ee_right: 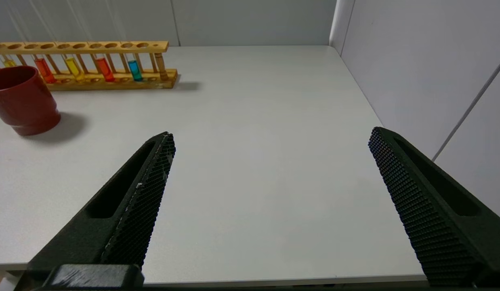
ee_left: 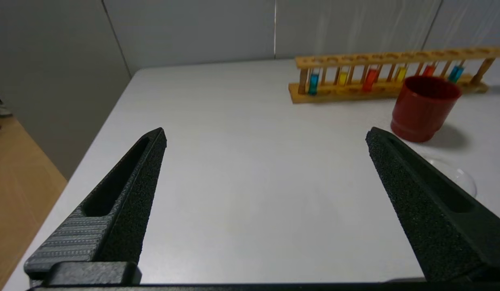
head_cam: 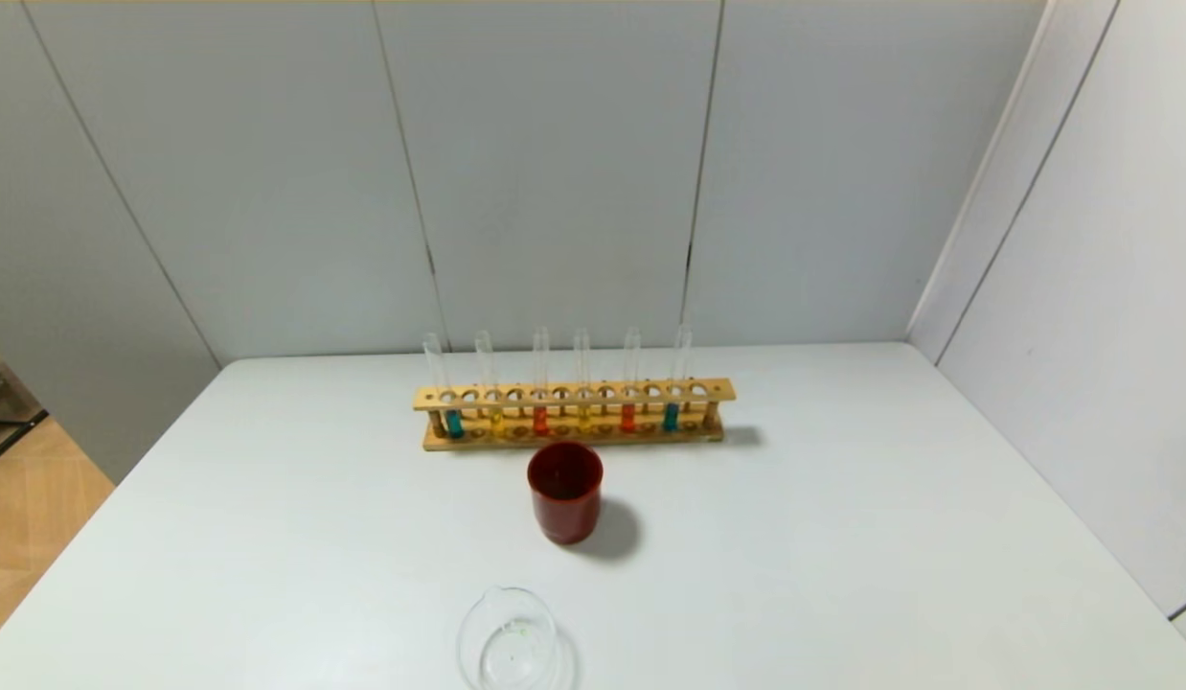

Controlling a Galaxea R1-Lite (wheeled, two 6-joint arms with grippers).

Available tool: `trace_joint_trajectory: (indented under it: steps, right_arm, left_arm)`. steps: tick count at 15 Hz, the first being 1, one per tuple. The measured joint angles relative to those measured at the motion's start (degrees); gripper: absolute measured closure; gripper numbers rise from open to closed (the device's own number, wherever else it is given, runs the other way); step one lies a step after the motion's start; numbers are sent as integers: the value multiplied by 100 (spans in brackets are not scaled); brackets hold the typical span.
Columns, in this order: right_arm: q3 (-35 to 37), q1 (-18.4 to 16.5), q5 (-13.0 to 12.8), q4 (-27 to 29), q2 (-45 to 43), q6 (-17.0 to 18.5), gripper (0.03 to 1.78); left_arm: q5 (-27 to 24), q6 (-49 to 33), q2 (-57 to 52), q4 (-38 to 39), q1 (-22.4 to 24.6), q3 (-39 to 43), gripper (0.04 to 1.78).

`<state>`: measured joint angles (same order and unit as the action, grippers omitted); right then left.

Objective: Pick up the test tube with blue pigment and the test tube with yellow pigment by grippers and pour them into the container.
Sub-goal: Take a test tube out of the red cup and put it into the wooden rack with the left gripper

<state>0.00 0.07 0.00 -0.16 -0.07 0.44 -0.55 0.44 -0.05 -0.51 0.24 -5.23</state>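
Nothing started. Left gripper and right gripper gape wide, empty. Blue tube and yellow tube racked at 12 o'clock; container dry at 6.

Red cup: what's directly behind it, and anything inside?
Behind the red cup stands the wooden rack with six tubes: blue, yellow, orange-red, yellow, orange-red, blue. The cup's rim hides part of the rack's base. Its interior looks dark; contents cannot be told.

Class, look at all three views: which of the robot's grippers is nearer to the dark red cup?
Left. The left gripper, open, sits well short of the dark red cup, which is at the right of its view. The right gripper, open too, sees it farther off.
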Motion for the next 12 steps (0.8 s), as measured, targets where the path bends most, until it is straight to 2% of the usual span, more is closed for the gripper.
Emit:
trace_joint_trajectory:
  steps: [3, 6, 8, 12]
  right_arm:
    - [0, -2, 0, 0, 0, 0, 6]
    - [0, -2, 0, 0, 0, 0, 6]
    - [0, 0, 0, -2, 0, 0, 6]
    - [0, 0, 0, 2, 0, 0, 6]
  left_arm:
    - [-168, 30, 87, -792, 0, -1362, 7]
    - [-380, 68, 784, -1517, -4, -2773, 7]
    - [-586, 107, 1592, -1663, -11, -3661, 7]
    - [-1425, 138, 3271, -1521, -15, -4953, 7]
